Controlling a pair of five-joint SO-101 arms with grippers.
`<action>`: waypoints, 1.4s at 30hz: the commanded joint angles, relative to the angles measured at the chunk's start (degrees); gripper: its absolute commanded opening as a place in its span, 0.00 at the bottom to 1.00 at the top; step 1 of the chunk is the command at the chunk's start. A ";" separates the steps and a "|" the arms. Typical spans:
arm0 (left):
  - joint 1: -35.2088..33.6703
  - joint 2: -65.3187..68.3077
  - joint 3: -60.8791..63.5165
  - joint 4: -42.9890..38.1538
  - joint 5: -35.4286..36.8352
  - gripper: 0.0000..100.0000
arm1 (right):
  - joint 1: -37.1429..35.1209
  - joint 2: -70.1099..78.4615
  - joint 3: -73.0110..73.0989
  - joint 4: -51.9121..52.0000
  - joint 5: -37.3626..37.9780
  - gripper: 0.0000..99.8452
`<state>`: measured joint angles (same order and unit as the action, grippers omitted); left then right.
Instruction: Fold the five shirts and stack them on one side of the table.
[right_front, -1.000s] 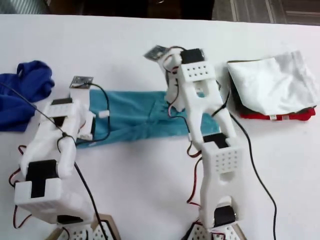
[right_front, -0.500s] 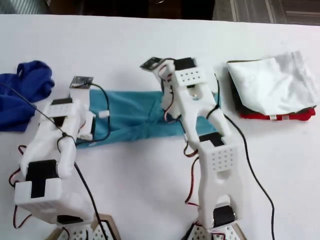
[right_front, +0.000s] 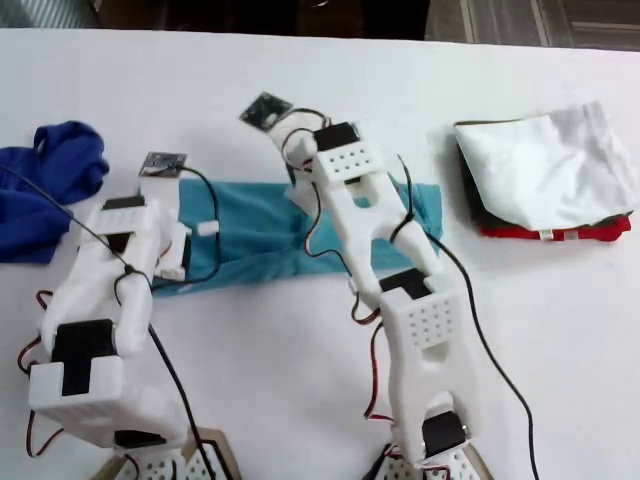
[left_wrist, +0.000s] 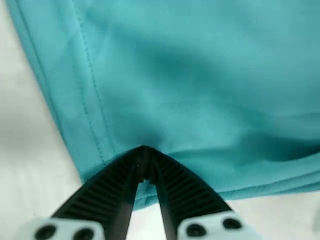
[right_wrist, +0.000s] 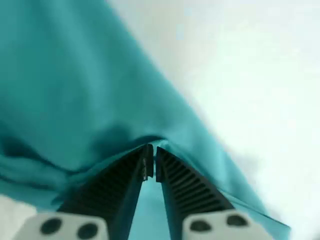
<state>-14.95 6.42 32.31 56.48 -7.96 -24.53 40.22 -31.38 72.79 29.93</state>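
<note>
Bare white table (right_front: 200, 80) stretches beyond the teal shirt (right_front: 255, 215), a passage along the far side. A crumpled blue shirt (right_front: 45, 180) blocks the left end, the folded stack (right_front: 545, 175) the right; a black cable (right_front: 214, 200) loops over the teal cloth beside the left arm (right_front: 100, 290).

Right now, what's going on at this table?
Two robot arms hold a teal shirt lying across the table. The left gripper has its fingers shut on the shirt's left end; the right gripper pinches the cloth nearer the middle. A pile with a white shirt above a red shirt sits at the right. A blue shirt lies crumpled at the left.
</note>
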 joint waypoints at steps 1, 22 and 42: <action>-0.62 0.44 -1.63 -0.35 -0.62 0.03 | 1.80 -2.33 -0.79 -2.07 -5.54 0.02; -0.62 0.44 -1.63 -0.35 -0.62 0.03 | 23.60 -1.01 -1.58 19.30 -0.18 0.02; -0.70 0.44 -1.63 -0.35 -0.62 0.03 | 8.31 -17.54 11.16 20.44 -0.35 0.02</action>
<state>-14.95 6.42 32.31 56.48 -7.96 -13.45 26.59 -23.91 95.47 29.58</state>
